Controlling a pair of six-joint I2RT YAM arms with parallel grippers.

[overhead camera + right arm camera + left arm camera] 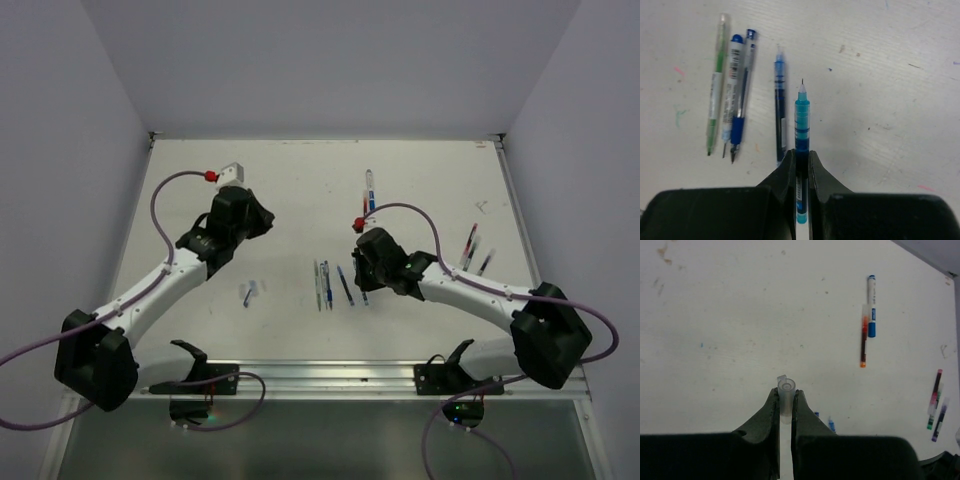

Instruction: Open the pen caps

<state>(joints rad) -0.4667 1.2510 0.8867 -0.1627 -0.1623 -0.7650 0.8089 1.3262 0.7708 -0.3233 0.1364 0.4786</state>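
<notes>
The left jaws are pinching a small clear cap [786,392] by its sides. Its open mouth is poking out just past their tips, with nothing plugged into it. The right jaws are closing tight on the barrel of a teal pen [802,117], and its bare nib is pointing straight ahead of them, just above the worktop [300,190].

From the overhead view, the two sets of jaws are hanging well apart. That suits a pull that looks finished: cap in one, pen in the other, each gripped across its narrow width so it can't slide out lengthwise.

Just to the left of the right jaws, four more pens [732,85] are lying side by side. It looks as if they are being kept in a row within easy reach. I can't tell from here which of them are wearing caps.

Well ahead and to the right of the left jaws, a white-and-blue pen [871,305] is lying against a red-filled pen [863,342].

I'd guess the clear cap and the teal pen are about to be set down, though nothing here is showing where.
</notes>
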